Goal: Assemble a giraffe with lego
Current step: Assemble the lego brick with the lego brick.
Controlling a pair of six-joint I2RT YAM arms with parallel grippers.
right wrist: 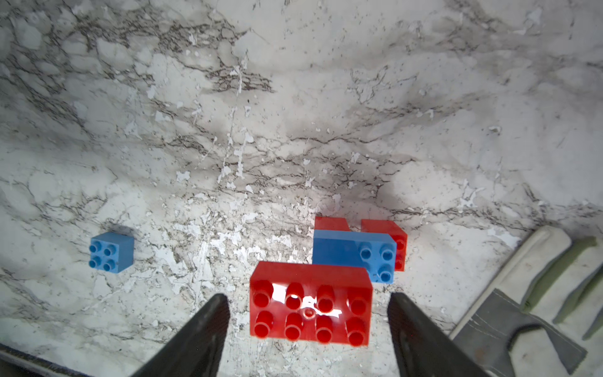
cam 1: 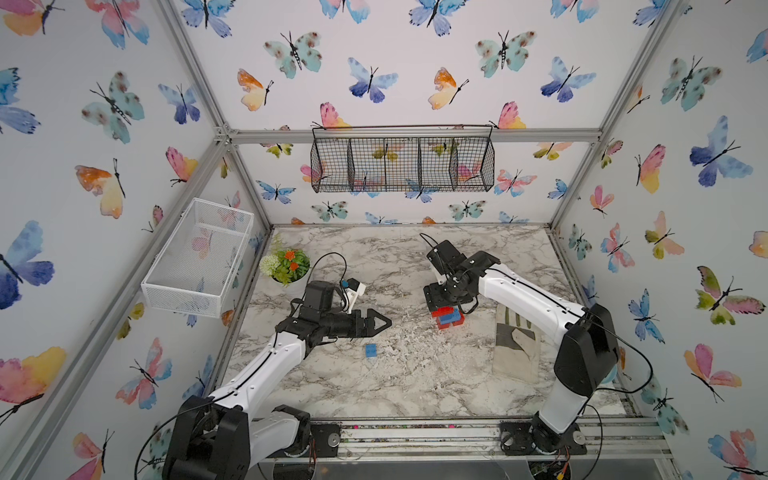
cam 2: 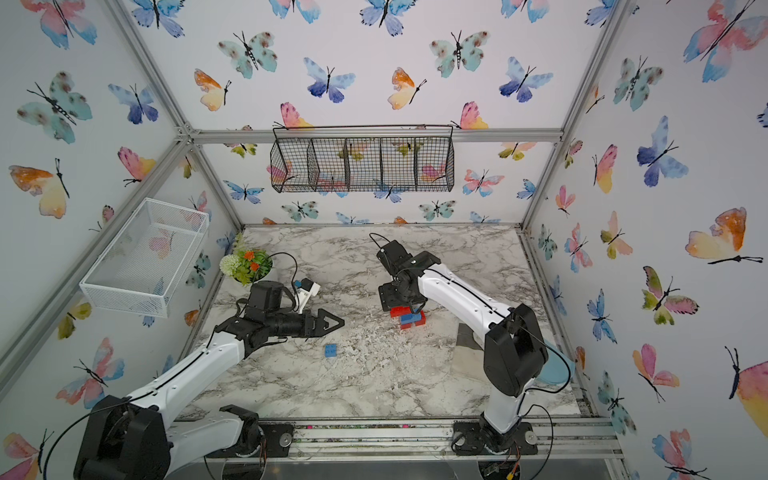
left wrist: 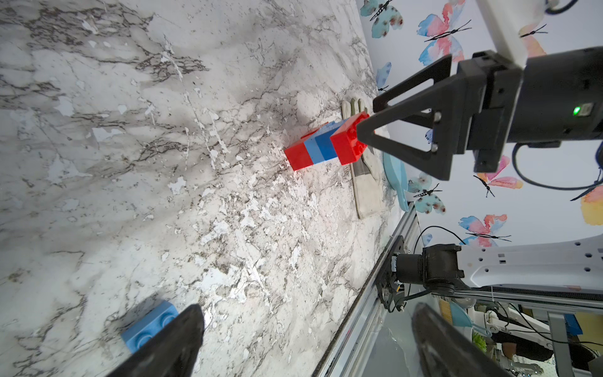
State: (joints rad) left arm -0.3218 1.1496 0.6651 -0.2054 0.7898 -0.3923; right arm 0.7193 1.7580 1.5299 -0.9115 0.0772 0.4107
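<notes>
The giraffe (right wrist: 329, 280) stands on the marble table (cam 1: 415, 374), just beside the work glove (cam 1: 515, 345). Above its long red head, the right gripper (right wrist: 308, 329) is spread, touching nothing. A loose blue brick (cam 1: 371, 350) lies well apart from the giraffe, near the left gripper (cam 1: 380, 322), whose fingers are spread apart.

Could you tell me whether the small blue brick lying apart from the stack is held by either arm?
No, the small blue brick sits alone on the marble table, untouched.
</notes>
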